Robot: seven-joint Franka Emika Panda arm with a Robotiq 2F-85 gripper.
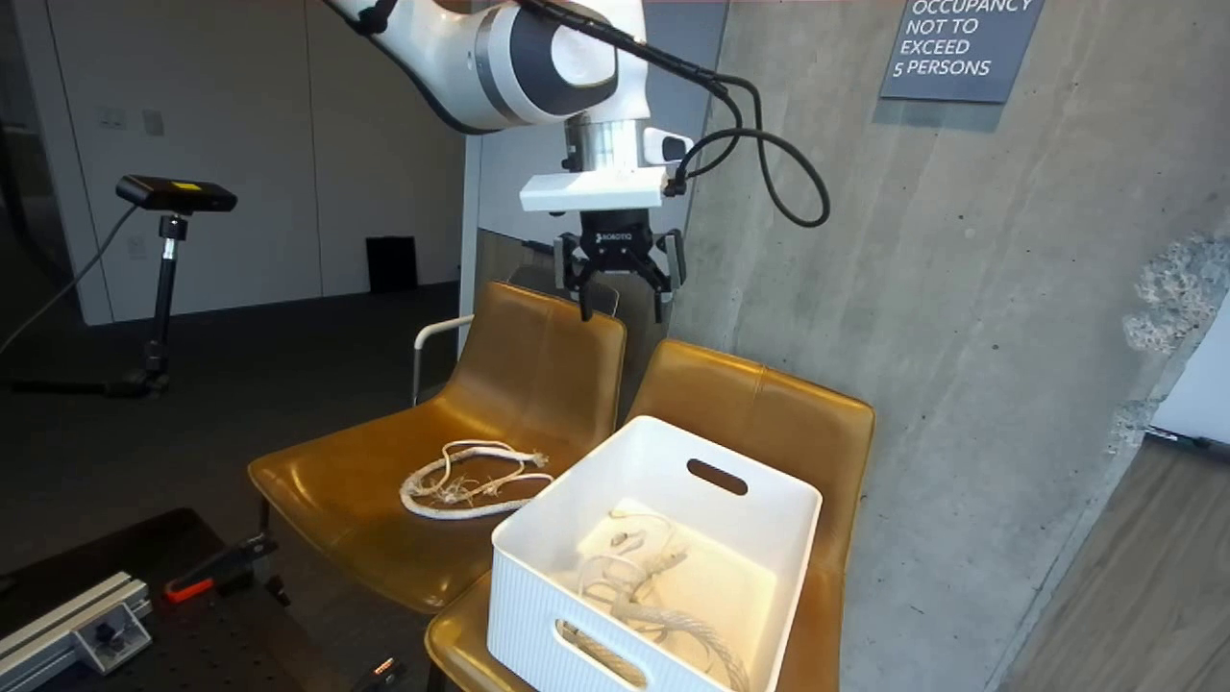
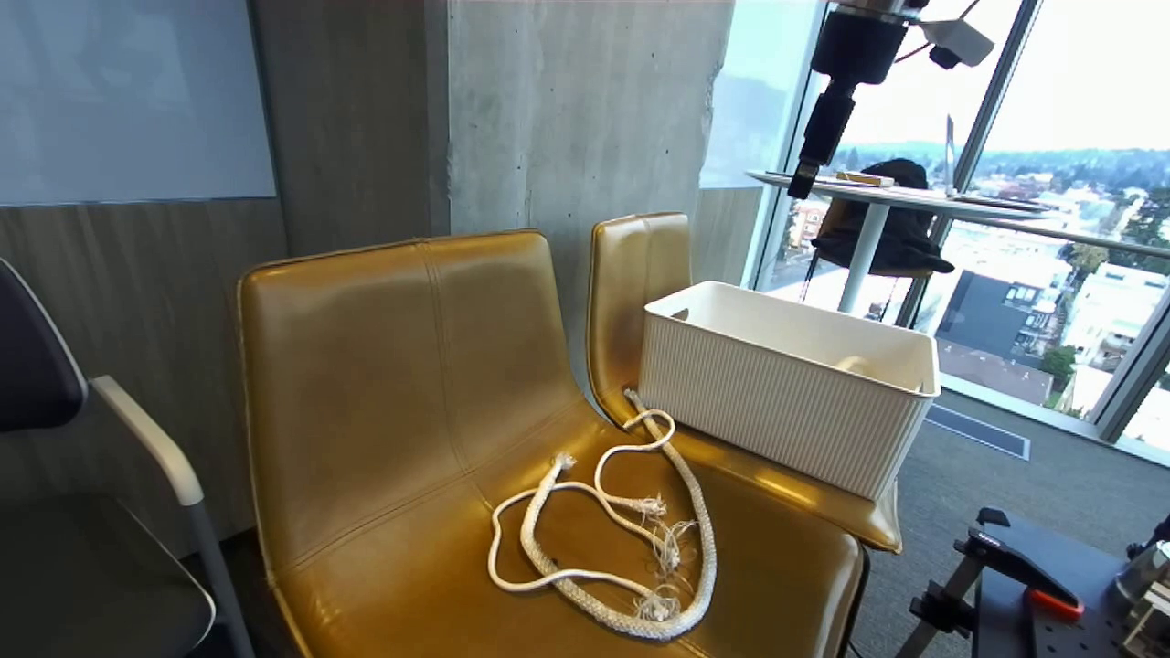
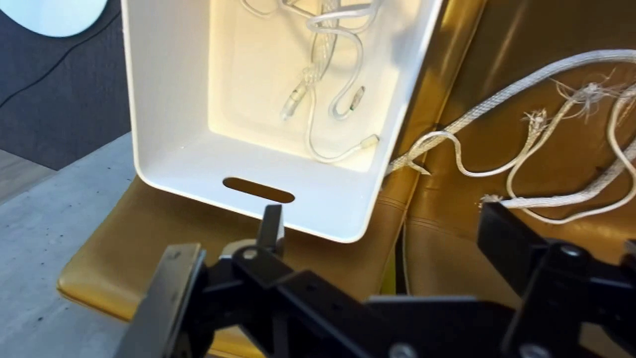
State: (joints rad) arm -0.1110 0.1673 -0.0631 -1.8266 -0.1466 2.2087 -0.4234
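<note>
Hovering empty: black tool (image 1: 623, 313) spread wide; frayed braided rope (image 2: 707, 553), ribbed bin (image 2: 777, 393) below.

Black claw (image 1: 622, 313): "ROBOTIQ". Grey sign (image 1: 961, 50), top cropped, on concrete wall (image 1: 961, 288), higher than claw: "OCCUPANCY NOT TO EXCEED 5 PERSONS".

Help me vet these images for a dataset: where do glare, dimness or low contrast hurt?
In an exterior view, the window washes out to near-white at the top, and the gripper before it is almost a silhouette; in an exterior view, the floor is murky; in the wrist view, pale ropes stand out weakly against the yellowish bottom of the bin.
</note>
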